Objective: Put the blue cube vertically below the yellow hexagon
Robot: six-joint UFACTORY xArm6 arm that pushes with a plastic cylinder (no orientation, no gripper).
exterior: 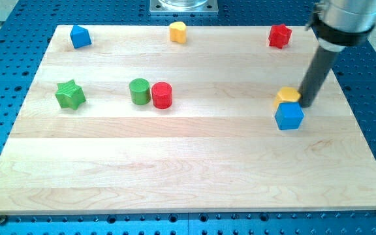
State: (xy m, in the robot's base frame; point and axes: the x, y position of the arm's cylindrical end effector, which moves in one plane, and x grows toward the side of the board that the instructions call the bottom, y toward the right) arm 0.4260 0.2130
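Observation:
The blue cube [289,116] sits on the wooden board at the view's right. The yellow hexagon [288,96] lies just above it, touching it or nearly so. My tip [307,104] is on the board just right of the yellow hexagon and up-right of the blue cube, close against both. The dark rod rises from there toward the view's top right.
A blue block [79,36], a yellow block [177,31] and a red block [279,35] lie along the board's top edge. A green star [70,94], a green cylinder [140,91] and a red cylinder [162,95] stand at the left and centre.

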